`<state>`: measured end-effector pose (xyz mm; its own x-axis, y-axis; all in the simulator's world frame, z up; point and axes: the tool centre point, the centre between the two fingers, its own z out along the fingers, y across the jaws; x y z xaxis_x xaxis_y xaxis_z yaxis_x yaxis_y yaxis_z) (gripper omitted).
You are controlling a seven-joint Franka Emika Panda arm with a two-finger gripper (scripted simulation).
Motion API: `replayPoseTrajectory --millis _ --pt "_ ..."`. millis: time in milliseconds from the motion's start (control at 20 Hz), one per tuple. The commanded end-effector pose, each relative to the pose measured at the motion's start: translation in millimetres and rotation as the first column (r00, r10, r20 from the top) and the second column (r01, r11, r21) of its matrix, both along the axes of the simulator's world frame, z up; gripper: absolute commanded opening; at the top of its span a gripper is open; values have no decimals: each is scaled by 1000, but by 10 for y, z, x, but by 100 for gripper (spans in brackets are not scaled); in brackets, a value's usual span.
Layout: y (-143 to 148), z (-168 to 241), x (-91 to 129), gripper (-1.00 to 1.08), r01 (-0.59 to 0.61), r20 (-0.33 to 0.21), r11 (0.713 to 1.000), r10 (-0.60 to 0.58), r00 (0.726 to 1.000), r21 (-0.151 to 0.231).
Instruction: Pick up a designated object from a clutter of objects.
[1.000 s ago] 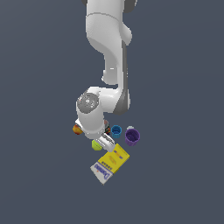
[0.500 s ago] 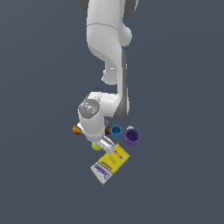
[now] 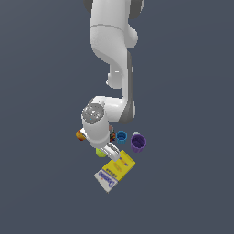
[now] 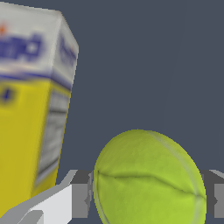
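Observation:
The designated object, a yellow-green tennis ball (image 4: 148, 183) with a pale seam, fills the space between my gripper (image 4: 148, 202) in the wrist view. A grey finger pad (image 4: 81, 200) meets one side of it and the other finger (image 4: 215, 197) meets the opposite side, so the gripper looks shut on the ball. In the exterior view the ball (image 3: 100, 153) peeks out low under the hand, and the gripper (image 3: 105, 151) sits down in the clutter of objects. The ball's underside is hidden.
A yellow-and-white box (image 3: 115, 172) (image 4: 30, 113) lies close beside the ball. A blue cup (image 3: 121, 136) and a purple cup (image 3: 138, 143) stand at the exterior view's right. A red-yellow ball (image 3: 81, 135) sits at the left, partly behind the hand.
The hand has come down a little onto the clutter over the last second and has nearly stopped. The cups, box and balls have stayed where they were.

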<state>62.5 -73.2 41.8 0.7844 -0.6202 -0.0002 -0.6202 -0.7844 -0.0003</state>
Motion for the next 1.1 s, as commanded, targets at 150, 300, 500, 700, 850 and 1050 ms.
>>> replayPoseTrajectory --millis 150,300,500,700,850,1050 --pt "71 80 16 -100 0 0 1000 0 1000 0" --pt "185 207 39 -100 0 0 1000 0 1000 0" --pt "411 461 87 -100 0 0 1000 0 1000 0" --pt "704 795 150 -100 1 0 1000 -1 1000 -1" --pt "948 1072 204 -100 1 0 1000 -1 1000 -2" --pt "1279 1449 280 -100 1 0 1000 -1 1000 -2"
